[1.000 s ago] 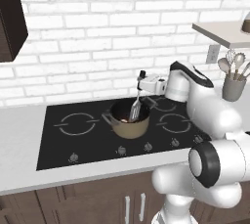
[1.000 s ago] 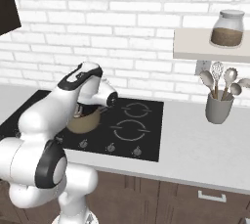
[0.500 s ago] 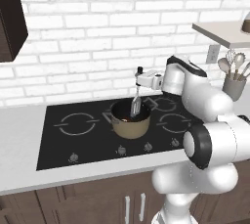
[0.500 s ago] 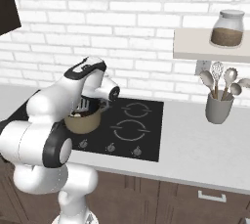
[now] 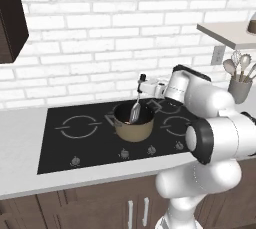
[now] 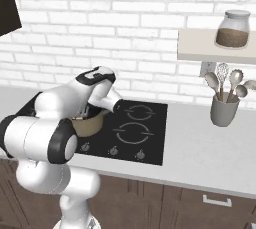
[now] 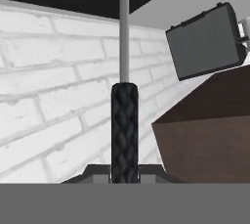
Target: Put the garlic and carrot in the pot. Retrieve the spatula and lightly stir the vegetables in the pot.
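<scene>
A: Change since a second ago: the white arm's wrist has dropped slightly, and the grey metal spatula with the thin straight handle (image 5: 136, 104) now leans a little more, grip end up near the wall, flat head down inside the pot. The base views have not shifted.

B: Grip state?

A: The fingers (image 5: 142, 82) are pressed together, pinching the spatula's dark textured grip. In the hand view that grip (image 7: 125, 130) rises from between the fingertips, the grey shaft running on from it.

B: Where is the pot?

A: The round tan-gold pot with the dark inside (image 5: 133, 122) sits on the black glass cooktop (image 5: 75, 138) set into the grey desk (image 5: 20, 138), between the burner rings. From the right base view it (image 6: 89, 124) is mostly behind the arm.

B: Garlic and carrot?

A: Cannot see them in the pot; the inside is too dark and the angle too shallow. None lies on the cooktop or desk either.

B: Progress?

A: My judgement: loading is done, spatula retrieved, stirring under way. Left: finish the light stir.
</scene>
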Controlling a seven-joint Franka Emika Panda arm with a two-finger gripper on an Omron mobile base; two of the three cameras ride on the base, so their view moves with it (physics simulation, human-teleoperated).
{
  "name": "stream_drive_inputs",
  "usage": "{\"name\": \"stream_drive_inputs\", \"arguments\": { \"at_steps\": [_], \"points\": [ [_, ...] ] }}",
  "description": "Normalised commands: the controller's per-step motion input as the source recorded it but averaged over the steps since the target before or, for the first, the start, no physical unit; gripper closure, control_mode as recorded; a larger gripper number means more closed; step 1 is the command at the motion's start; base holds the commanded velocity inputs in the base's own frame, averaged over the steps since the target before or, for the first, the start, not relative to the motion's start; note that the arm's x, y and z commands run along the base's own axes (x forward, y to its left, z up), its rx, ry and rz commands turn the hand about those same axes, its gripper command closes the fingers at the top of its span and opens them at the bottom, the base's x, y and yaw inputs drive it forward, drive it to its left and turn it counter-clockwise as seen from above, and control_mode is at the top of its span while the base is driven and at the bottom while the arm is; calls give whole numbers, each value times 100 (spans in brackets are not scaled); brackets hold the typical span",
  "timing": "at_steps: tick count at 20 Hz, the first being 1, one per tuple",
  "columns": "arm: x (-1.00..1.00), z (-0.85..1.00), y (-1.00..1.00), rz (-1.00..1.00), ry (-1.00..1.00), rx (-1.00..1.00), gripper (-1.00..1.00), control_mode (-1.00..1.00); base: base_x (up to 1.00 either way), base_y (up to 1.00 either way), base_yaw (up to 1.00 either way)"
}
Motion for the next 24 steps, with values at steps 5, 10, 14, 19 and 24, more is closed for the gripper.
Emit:
{"name": "stream_drive_inputs", "arguments": {
  "at_steps": [5, 10, 14, 19, 24],
  "points": [
    [15, -26, 14, 0, 0, 1, 100, -100, 0, 0, 0],
    [23, -25, 1, 0, -2, 0, 100, -100, 0, 0, 0],
    [32, -28, 0, 0, -3, 0, 100, -100, 0, 0, 0],
    [29, -30, 0, 0, -3, 0, 100, -100, 0, 0, 0],
    [14, -29, 0, 0, -12, 0, 100, -100, 0, 0, 0]
  ]
}}
